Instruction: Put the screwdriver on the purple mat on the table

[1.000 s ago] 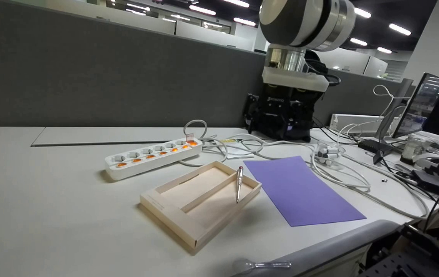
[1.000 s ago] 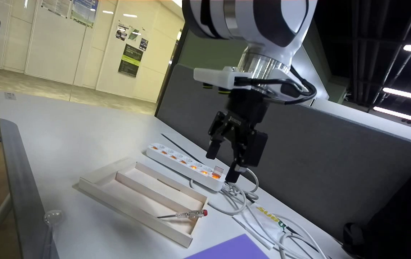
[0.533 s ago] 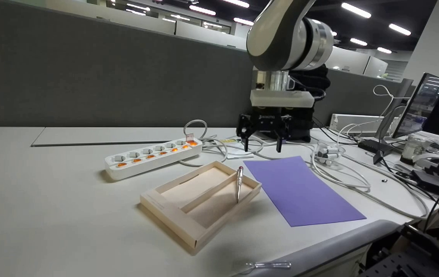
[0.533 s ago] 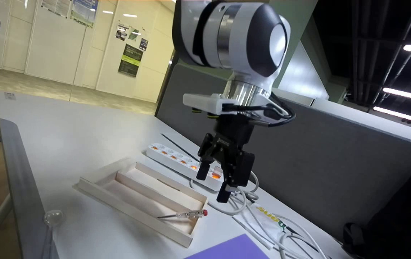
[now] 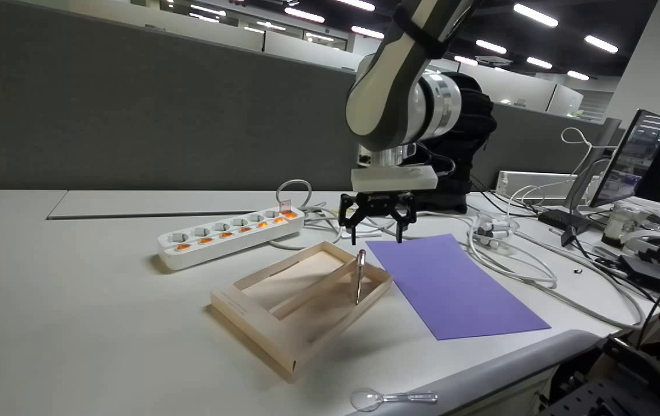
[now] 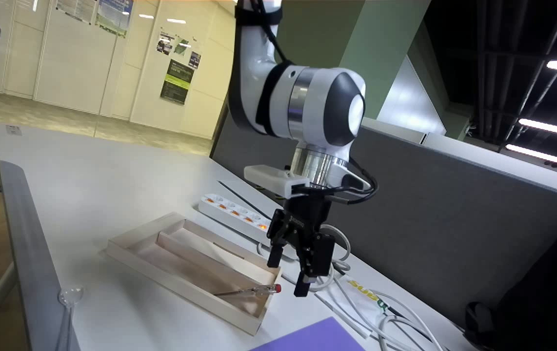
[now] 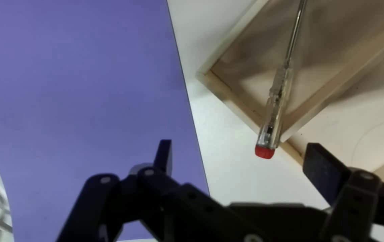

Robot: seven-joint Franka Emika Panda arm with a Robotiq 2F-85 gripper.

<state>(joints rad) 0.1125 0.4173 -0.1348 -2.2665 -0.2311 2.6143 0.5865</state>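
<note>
The screwdriver (image 5: 360,277) has a clear handle with a red cap and a thin metal shaft. It lies tilted in the pale wooden tray (image 5: 255,323), its red-capped end raised over the tray's end wall, also in an exterior view (image 6: 247,291). In the wrist view the screwdriver (image 7: 276,104) has its red end ahead of and between my spread fingers, untouched. My gripper (image 5: 377,239) is open and empty, above the table just beyond the tray's end. The purple mat (image 5: 457,289) lies flat on the grey-white table (image 5: 104,329) beside the tray; the wrist view shows the mat (image 7: 94,84) at left.
A white power strip (image 5: 232,238) lies behind the tray. White cables (image 5: 509,268) run behind and beside the mat. A clear plastic spoon (image 5: 405,398) lies at the table's front edge. A dark partition (image 5: 162,115) and black backpack (image 5: 471,127) stand behind.
My gripper has come down and moved closer to the tray's end and the screwdriver, staying open. Its shadow now falls over the tray. The screwdriver, tray and mat have not moved.
</note>
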